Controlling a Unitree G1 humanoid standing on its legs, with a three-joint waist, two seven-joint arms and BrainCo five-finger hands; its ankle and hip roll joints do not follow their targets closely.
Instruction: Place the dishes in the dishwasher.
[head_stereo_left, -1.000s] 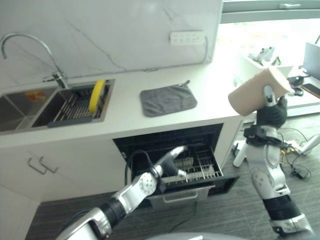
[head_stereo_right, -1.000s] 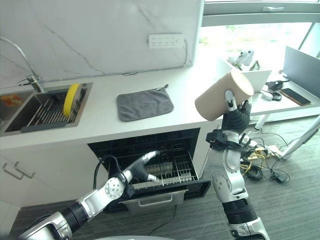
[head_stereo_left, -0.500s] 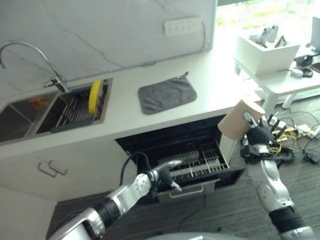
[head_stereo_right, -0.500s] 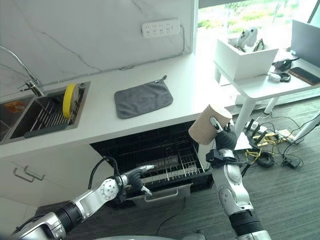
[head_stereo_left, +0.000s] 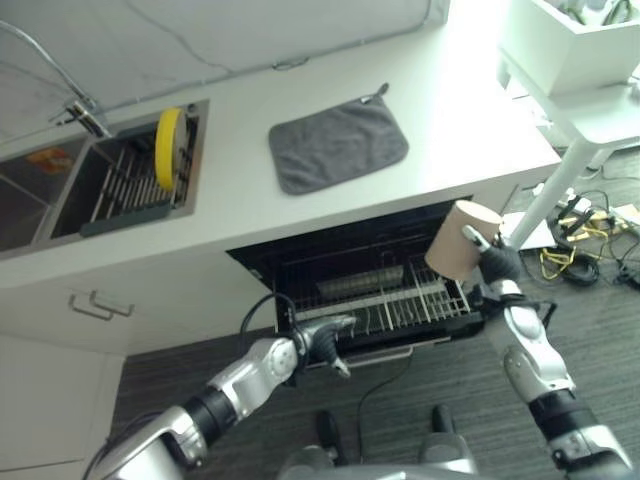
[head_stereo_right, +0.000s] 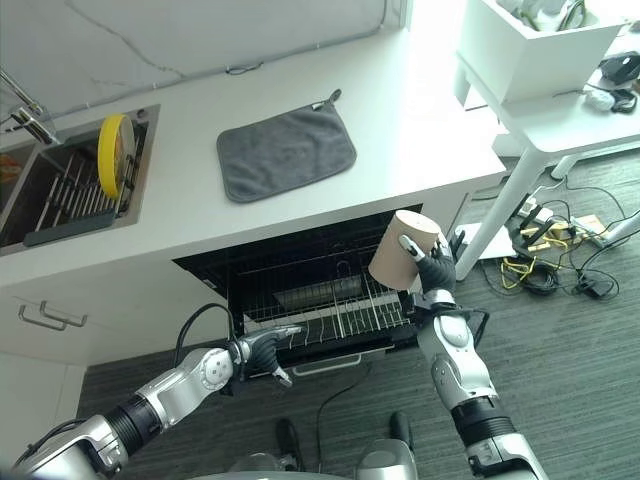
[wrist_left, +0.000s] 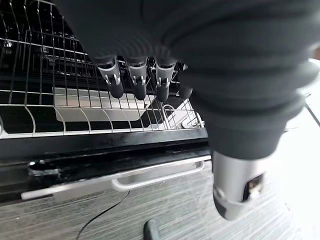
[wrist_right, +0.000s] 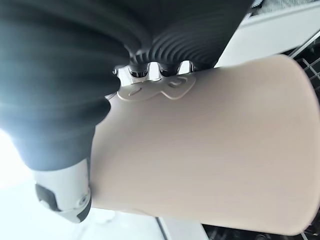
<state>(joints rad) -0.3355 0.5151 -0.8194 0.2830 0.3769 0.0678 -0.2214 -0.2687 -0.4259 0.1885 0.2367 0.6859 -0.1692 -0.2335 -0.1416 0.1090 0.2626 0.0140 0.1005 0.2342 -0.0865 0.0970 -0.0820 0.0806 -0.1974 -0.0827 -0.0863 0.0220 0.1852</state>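
Observation:
A tall beige cup (head_stereo_left: 458, 238) is tilted in my right hand (head_stereo_left: 497, 263), whose fingers and thumb are curled round it (wrist_right: 210, 150). It hangs just above the right end of the pulled-out wire rack (head_stereo_left: 390, 300) of the open dishwasher. My left hand (head_stereo_right: 262, 350) is low at the rack's front left edge; in its wrist view the fingers (wrist_left: 135, 82) point relaxed over the rack wires (wrist_left: 65, 105), above the drawer's bar handle (wrist_left: 125, 181), holding nothing. A yellow plate (head_stereo_left: 167, 147) stands upright in the sink's drying rack.
A grey cloth (head_stereo_right: 285, 150) lies on the white counter (head_stereo_right: 420, 130) above the dishwasher. A white side table (head_stereo_right: 560, 100) with a box stands at the right, cables (head_stereo_right: 545, 270) on the floor under it. Cabinet handles (head_stereo_left: 95, 305) show left of the dishwasher.
The camera has tilted down. My right hand has brought the cup down from above counter height to the dishwasher's right front. My left hand has slid down to the rack's front edge.

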